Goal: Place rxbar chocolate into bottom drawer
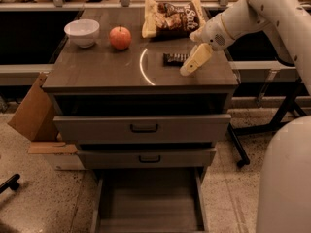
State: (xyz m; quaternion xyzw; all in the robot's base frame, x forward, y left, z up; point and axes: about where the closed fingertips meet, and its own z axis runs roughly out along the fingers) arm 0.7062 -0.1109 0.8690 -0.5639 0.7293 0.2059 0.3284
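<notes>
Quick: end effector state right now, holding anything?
End effector: low over the cabinet top, at the right end of the rxbar chocolate; open, holding nothing.

Your worktop (97,72) carries a white bowl (82,32) with an apple (120,37) just beside it. A chip bag (170,17) lies behind.
</notes>
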